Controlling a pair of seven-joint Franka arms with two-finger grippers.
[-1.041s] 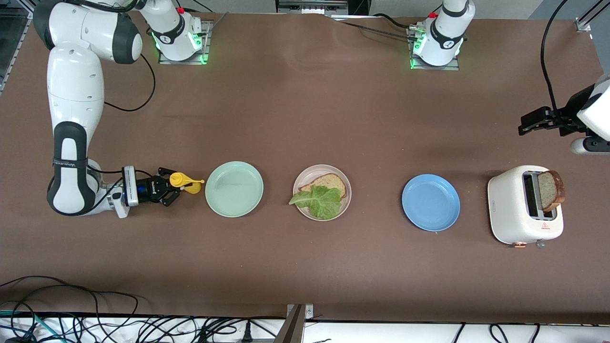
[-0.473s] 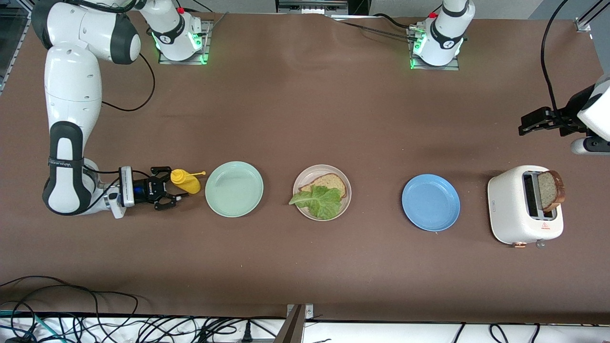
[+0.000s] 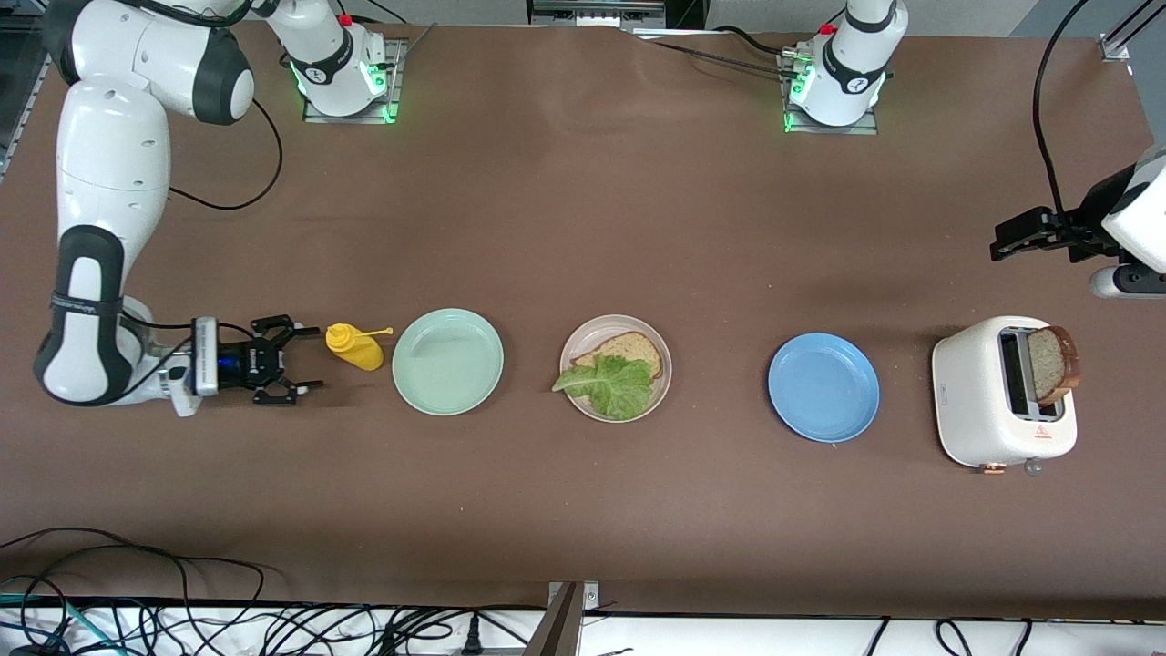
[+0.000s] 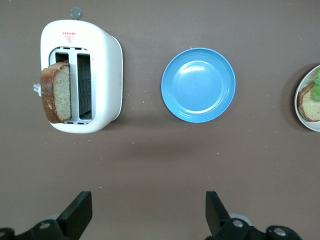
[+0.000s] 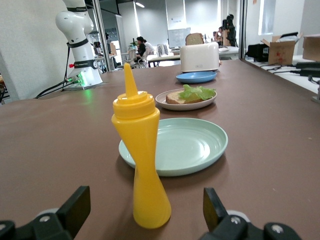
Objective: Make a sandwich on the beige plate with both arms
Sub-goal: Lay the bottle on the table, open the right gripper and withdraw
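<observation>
The beige plate (image 3: 571, 350) holds one bread slice (image 3: 632, 346) with a green lettuce leaf (image 3: 608, 383) lying on it. A second bread slice (image 3: 1057, 363) sticks up from the white toaster (image 3: 988, 401) at the left arm's end of the table. My right gripper (image 3: 310, 359) is low at the right arm's end, open and empty, a short gap from the yellow mustard bottle (image 3: 353, 347). In the right wrist view the bottle (image 5: 140, 150) stands upright just ahead of the open gripper (image 5: 145, 205). My left gripper (image 3: 1000, 239) waits open and empty over bare table beside the toaster (image 4: 107, 65).
A mint-green plate (image 3: 447, 361) sits between the bottle and the beige plate. A blue plate (image 3: 823, 386) sits between the beige plate and the toaster. Cables hang along the table edge nearest the front camera.
My right gripper has drawn back from the mustard bottle toward the right arm's end of the table. The bottle stays standing beside the mint plate. The left arm has not moved.
</observation>
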